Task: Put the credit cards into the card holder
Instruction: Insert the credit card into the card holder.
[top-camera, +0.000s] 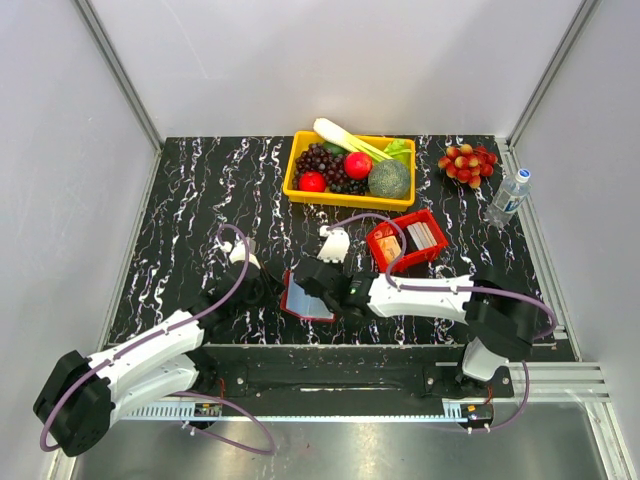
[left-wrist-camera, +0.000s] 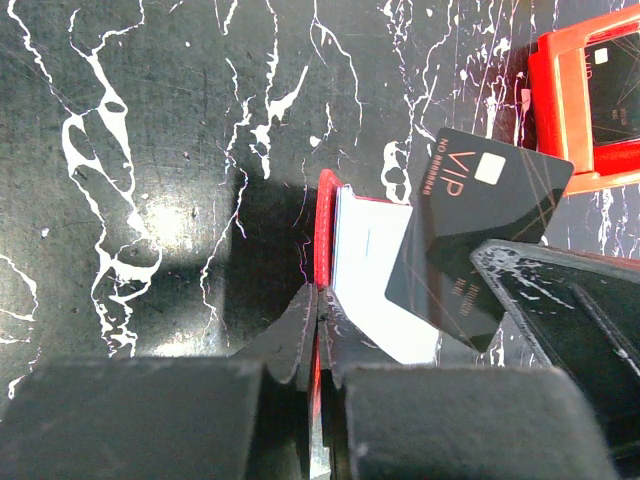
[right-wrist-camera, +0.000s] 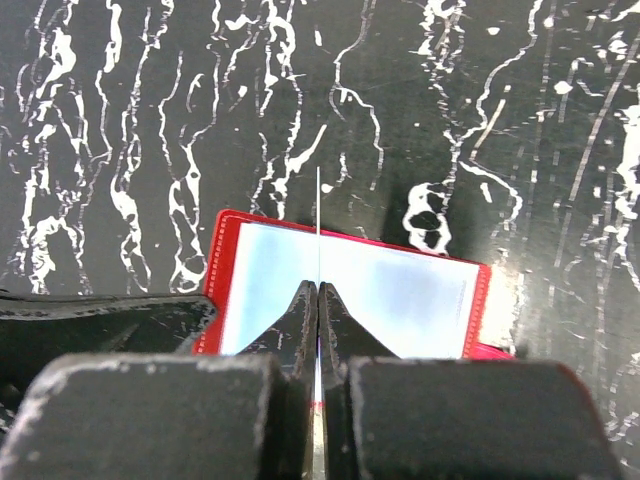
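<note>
Step in hand: inserting one card. The right gripper (right-wrist-camera: 318, 295) carries a thin black plastic credit card marked VIP (left-wrist-camera: 480, 225) over the open holder.
Card holder: a small bright red folding card holder (right-wrist-camera: 400, 290) with a stitched red rim. It sits open near the front of the black white-veined marble tabletop (right-wrist-camera: 150, 120), between the two arms, with its pale blue-grey inner faces showing.
Left gripper (left-wrist-camera: 318, 300): jaws pinched narrow on the holder's red cover edge, judged to be bracing it open.
Right gripper: jaws closed flat on the black card, which shows edge-on as a thin pale line in that gripper's own wrist view. Whether the card touches the holder cannot be told.
Next move: judged to need the card's lower edge squared to a pocket and slid in. No pocket slit is discernible.
Other cards: tan and whitish cards (top-camera: 424, 236) lie in a bright red open plastic tray (top-camera: 415, 262), near the holder.
</note>
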